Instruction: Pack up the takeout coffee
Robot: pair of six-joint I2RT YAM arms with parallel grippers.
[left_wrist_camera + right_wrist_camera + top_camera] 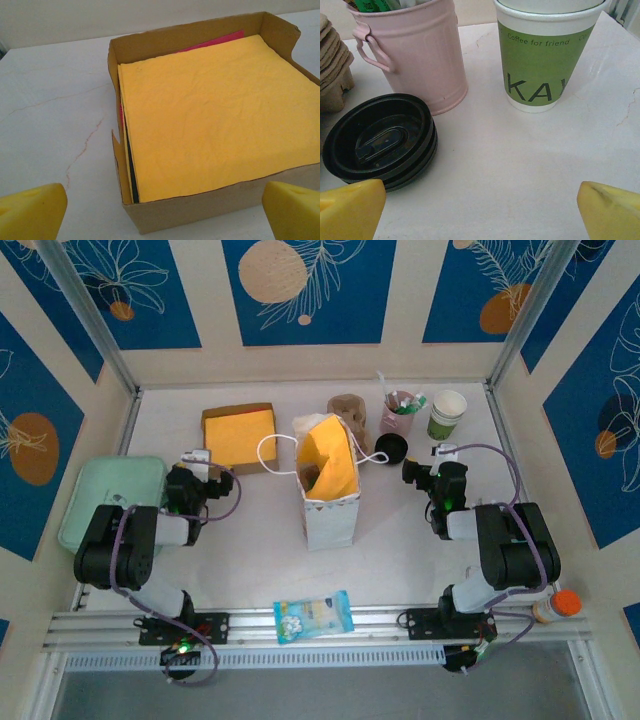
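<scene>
Both arms sit folded low on the table [400,540]. The left gripper [197,458] gapes empty before a napkin box [239,435]. The right gripper [441,453] gapes empty near the coffee cup [447,414], which stands far right.

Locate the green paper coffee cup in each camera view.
Top external: green cup at far right, beside the pink bucket.
Right wrist: green cup upper right, upright.
Left wrist: aimed at the cardboard box.
Shared landmark: black lid, left of the cup and nearer.
</scene>
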